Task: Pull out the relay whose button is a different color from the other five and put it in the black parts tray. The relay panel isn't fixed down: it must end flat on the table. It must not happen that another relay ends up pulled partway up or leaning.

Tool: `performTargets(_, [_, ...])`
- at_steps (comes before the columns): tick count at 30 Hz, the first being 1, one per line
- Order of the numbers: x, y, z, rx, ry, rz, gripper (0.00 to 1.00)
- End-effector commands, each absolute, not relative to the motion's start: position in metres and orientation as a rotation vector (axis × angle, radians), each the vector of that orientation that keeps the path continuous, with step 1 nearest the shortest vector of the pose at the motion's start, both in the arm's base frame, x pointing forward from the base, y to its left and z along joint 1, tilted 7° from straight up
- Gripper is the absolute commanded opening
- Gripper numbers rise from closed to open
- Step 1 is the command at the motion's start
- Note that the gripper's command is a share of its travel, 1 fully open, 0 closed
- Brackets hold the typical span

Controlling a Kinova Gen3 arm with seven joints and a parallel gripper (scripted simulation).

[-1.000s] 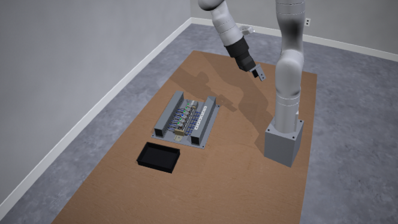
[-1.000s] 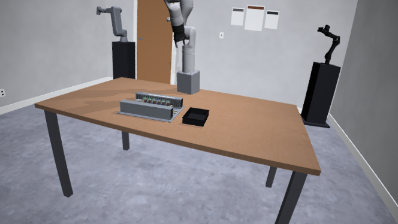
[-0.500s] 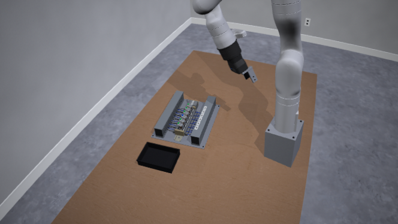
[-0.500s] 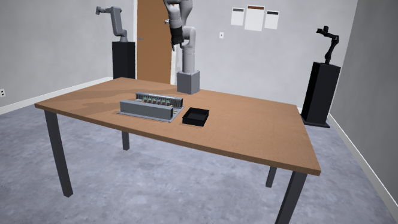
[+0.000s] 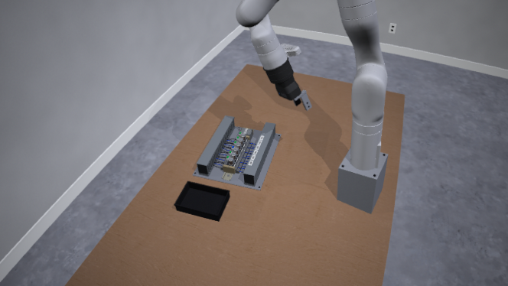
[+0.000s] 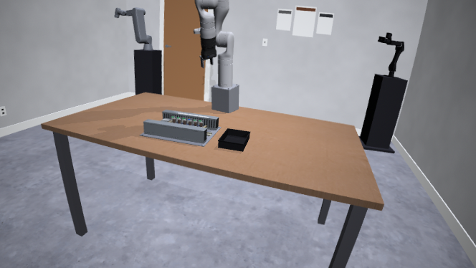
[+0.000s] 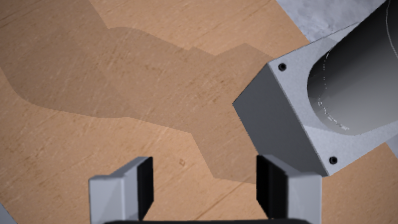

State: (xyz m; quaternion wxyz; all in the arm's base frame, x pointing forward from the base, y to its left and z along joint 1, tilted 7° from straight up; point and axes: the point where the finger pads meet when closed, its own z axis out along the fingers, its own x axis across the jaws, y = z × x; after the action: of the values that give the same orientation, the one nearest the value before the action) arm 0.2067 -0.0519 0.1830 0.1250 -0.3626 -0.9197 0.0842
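The grey relay panel (image 5: pixel 240 153) lies flat on the wooden table, with a row of small relays (image 5: pixel 236 147) between two ribbed side walls. Most buttons look green; one near the middle of the row (image 5: pixel 234 141) looks blue, but it is tiny. The panel also shows in the exterior view (image 6: pixel 181 127). The black parts tray (image 5: pixel 203 200) sits empty just in front of the panel and also shows in the exterior view (image 6: pixel 234 139). My gripper (image 5: pixel 302 102) is open and empty, high above the table behind the panel. In the wrist view, my gripper's fingers frame bare table.
The arm's grey base block (image 5: pixel 361 183) stands at the table's right side, close to the gripper in the wrist view (image 7: pixel 310 115). Two black pedestals with other arms (image 6: pixel 148 72) (image 6: pixel 383 107) stand off the table by the walls.
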Motion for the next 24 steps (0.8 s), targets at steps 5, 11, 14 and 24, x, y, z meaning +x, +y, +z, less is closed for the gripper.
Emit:
performTargets(5, [0.252, -0.055, 0.161, -0.931, -2.794, 0.246, 0.98])
performTargets(11, [0.274, -0.054, 0.15, -0.861, -2.851, 0.242, 0.98])
performTargets(14, [0.292, -0.052, 0.141, -0.805, -2.892, 0.238, 0.98])
performTargets(24, [0.348, -0.04, 0.112, -0.608, -3.02, 0.21, 0.98])
